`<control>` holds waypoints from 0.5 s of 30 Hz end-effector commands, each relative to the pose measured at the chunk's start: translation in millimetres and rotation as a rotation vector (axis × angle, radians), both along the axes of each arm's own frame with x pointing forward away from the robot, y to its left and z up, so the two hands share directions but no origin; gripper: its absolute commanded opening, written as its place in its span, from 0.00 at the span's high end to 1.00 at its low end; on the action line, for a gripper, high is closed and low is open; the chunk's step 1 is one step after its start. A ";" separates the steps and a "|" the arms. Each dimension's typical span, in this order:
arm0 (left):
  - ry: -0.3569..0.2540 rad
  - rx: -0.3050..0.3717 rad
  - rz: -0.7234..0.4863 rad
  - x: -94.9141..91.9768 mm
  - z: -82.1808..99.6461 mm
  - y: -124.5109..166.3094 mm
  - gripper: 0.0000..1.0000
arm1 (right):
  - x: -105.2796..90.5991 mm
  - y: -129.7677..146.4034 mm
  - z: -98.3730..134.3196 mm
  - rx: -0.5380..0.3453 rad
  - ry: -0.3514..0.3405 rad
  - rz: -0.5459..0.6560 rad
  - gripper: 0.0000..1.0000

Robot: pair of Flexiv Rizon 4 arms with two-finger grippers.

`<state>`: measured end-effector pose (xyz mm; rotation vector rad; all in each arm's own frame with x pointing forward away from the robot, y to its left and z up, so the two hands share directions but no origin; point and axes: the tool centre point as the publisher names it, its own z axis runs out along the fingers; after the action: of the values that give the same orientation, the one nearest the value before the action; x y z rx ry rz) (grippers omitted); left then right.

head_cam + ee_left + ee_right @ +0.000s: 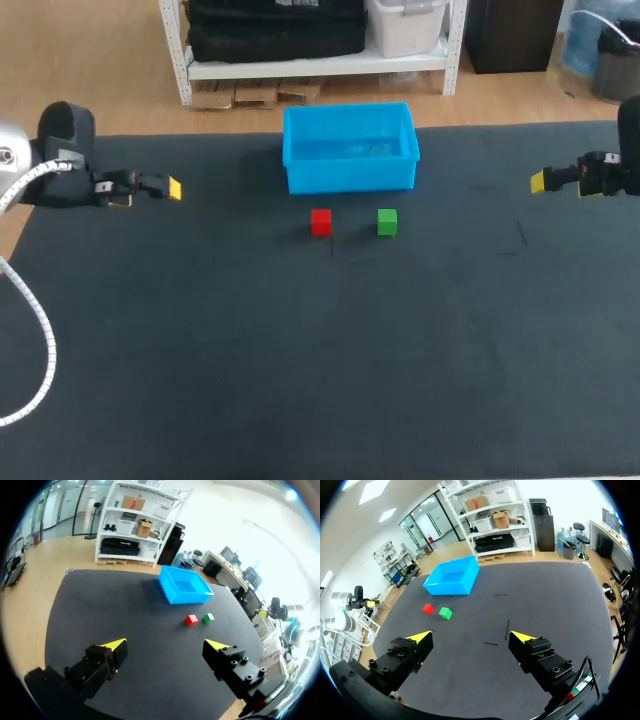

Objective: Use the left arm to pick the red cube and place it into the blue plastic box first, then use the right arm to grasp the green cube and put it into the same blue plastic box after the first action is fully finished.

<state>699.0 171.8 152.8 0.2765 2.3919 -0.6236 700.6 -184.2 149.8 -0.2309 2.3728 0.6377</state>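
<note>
A red cube (320, 221) and a green cube (387, 222) sit side by side on the dark table, just in front of the blue plastic box (349, 147), which looks empty. My left gripper (150, 188) hovers open at the table's far left, well away from the cubes. My right gripper (558, 180) hovers open at the far right. From the left wrist, the left gripper (167, 645) has the red cube (191, 620), green cube (209, 617) and box (185, 584) far ahead. Ahead of the right gripper (470, 637) lie the green cube (445, 612), red cube (428, 609) and box (452, 576).
The dark table mat (300, 350) stretches wide in front of the cubes. A white cable (35, 330) from my left arm hangs over the table's left edge.
</note>
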 end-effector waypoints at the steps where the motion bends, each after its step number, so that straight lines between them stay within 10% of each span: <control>1: 0.084 0.101 -0.033 21.2 8.1 -22.5 0.00 | -0.1 -0.5 0.0 -0.001 0.000 0.000 0.00; 15: 0.302 0.282 0.055 39.3 -2.3 -82.7 0.00 | -0.1 -0.5 0.0 -0.001 0.000 0.000 0.00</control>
<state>720.7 104.2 151.1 0.2603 2.6453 -0.5383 700.7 -184.4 149.8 -0.2306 2.3730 0.6376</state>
